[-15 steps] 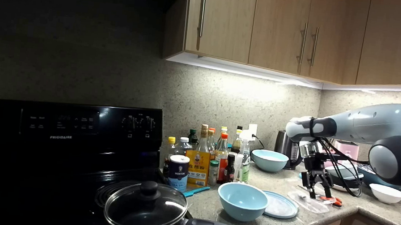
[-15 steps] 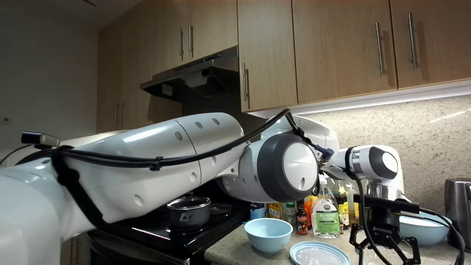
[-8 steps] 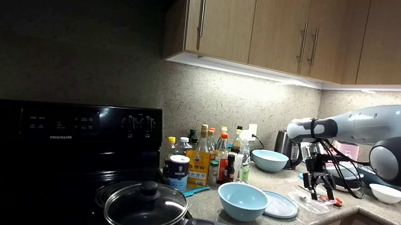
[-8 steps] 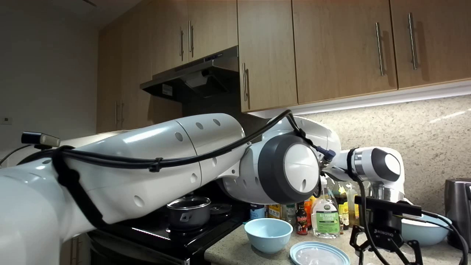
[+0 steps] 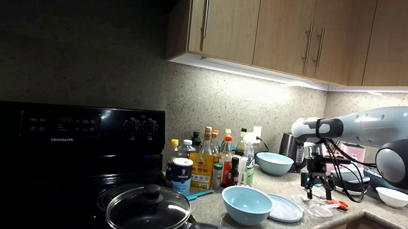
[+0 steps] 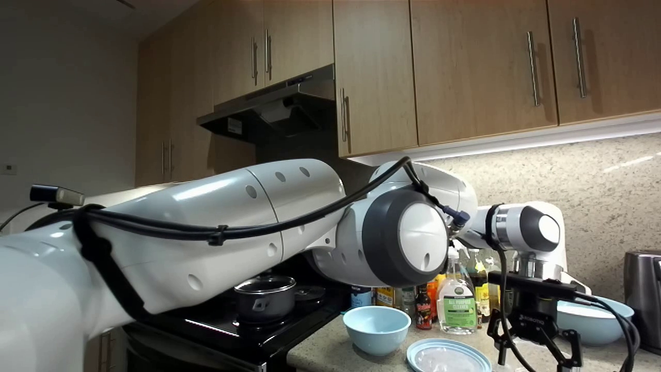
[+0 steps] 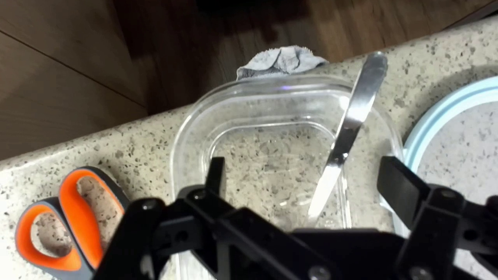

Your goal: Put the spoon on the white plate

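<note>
Below the gripper point(image 7: 304, 171) lies a clear plastic container point(image 7: 190, 151), set on a speckled counter point(image 7: 144, 149). The gripper points downward with its two fingers point(image 7: 402, 186) spread wide apart. In the wrist view, one fingertip overlaps the container and the other overlaps its edge beside the plate point(image 5: 286, 210); the height of the fingertips above the counter, and any contact, cannot be told.

In the wrist view, a slim metal utensil point(image 7: 347, 136) shows in the gap between the fingers, closer to the plate-side finger. Its outer end crosses the container's rim toward the counter edge; its inner end lies within the container's outline, toward the gripper body. The inner end is indistinct, so the utensil cannot be confirmed as the spoon.

Outside the plate-side finger lies the plate: flat, round, with a light blue rim and a pale centre, just beside the container. Beyond the plate, farther from the gripper, stands a light blue bowl point(image 5: 246, 208), visible in both exterior views.

Outside the opposite finger lie scissors point(image 7: 83, 221) with orange and grey handles. Farther out on that side, well apart from the gripper, stands a white bowl point(image 5: 393, 198). Behind the gripper in an exterior view, a second light blue bowl point(image 6: 594, 329) is partly hidden.
</note>
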Robot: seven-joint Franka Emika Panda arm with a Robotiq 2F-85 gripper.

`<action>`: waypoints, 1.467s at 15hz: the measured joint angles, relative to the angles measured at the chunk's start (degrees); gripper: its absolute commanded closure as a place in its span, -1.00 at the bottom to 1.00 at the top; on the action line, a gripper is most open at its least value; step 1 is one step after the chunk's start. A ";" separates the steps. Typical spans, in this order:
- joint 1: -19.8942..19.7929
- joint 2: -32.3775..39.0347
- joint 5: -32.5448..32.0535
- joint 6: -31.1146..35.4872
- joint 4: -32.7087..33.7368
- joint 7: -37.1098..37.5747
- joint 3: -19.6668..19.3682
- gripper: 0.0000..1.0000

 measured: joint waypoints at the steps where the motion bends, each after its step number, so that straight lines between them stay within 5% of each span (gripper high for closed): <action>1: 0.05 0.02 0.17 1.20 0.01 1.22 0.09 -1.00; 12: 0.49 1.07 0.20 3.87 0.00 4.74 0.09 -1.00; 13: 0.46 1.31 0.20 3.58 0.00 4.74 0.08 -0.50; 22: 0.38 1.96 0.18 1.74 0.00 4.75 -0.13 0.59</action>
